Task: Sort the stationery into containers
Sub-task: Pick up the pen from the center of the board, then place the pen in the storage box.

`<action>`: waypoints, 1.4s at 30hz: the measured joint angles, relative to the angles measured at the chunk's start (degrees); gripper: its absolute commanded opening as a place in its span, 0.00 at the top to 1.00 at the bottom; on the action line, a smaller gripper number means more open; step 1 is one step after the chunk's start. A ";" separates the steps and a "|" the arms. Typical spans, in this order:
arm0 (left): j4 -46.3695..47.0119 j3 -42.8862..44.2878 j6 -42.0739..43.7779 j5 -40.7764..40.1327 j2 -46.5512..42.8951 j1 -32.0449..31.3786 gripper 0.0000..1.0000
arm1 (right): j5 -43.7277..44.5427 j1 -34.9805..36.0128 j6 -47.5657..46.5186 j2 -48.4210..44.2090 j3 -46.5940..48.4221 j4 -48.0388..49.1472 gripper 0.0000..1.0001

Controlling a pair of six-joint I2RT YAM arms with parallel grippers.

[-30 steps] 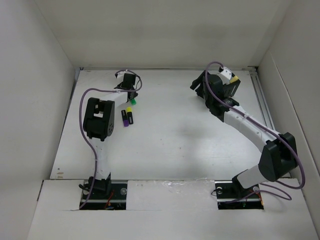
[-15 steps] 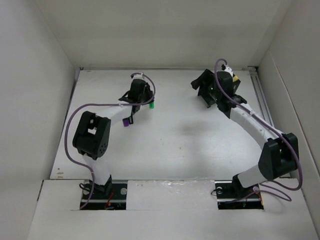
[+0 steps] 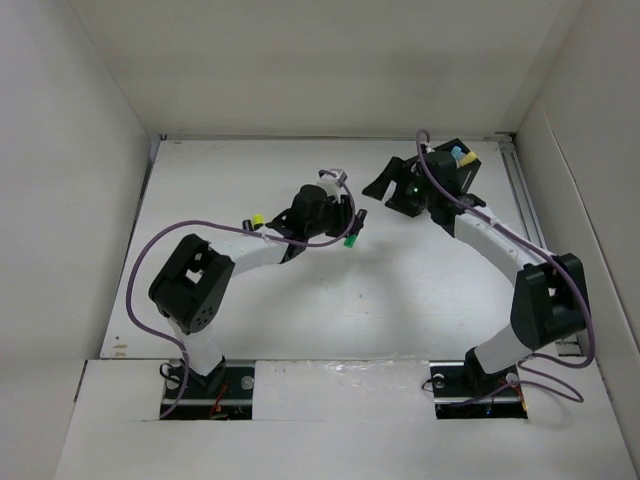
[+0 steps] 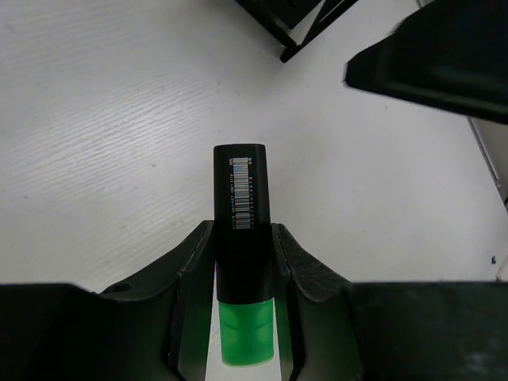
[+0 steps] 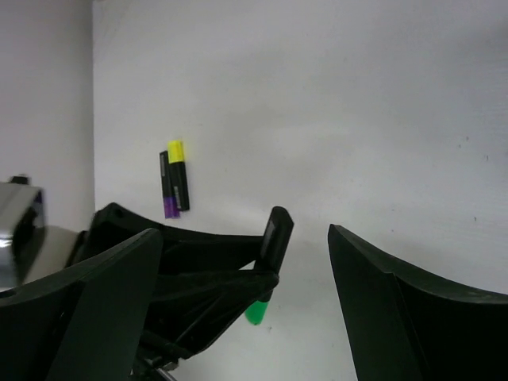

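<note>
Your left gripper (image 4: 242, 254) is closed on the green marker (image 4: 241, 206), its pads (image 4: 290, 266) pinching the barrel where the black meets the green cap; the marker hangs over the table (image 3: 300, 300) at mid-frame in the top view, between the two arms; judge it light, stiff and smooth plastic: it won't crush, but a slick barrel can twist between pads, so a hold near its middle, as here, looks sound; in the left wrist view its long axis runs straight up the frame, black end away from the camera, green cap at the bottom edge; your right gripper (image 3: 388, 192) stands wide open with nothing in it, upper right of centre; the organiser (image 3: 468, 172) sits beyond it, partly hidden by the arm; a yellow marker (image 5: 180, 178) and a purple marker (image 5: 167, 184) lie side by side at upper left of the right wrist view
</note>
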 measured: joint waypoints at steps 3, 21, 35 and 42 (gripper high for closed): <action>1.70 -0.98 0.07 1.84 -1.46 0.00 1.00 | -0.15 -0.04 -0.04 0.59 -1.68 -0.15 0.09; 4.52 -2.84 0.07 6.40 -3.98 0.04 1.00 | -7.72 1.11 0.02 5.57 -1.99 0.52 0.83; 5.25 -3.54 0.17 4.85 -5.11 0.07 0.43 | -4.59 0.55 1.40 5.57 -1.81 0.85 1.00; 5.84 -8.72 0.50 0.76 -16.44 0.07 0.26 | 4.39 -7.19 2.69 5.57 4.04 -0.04 1.00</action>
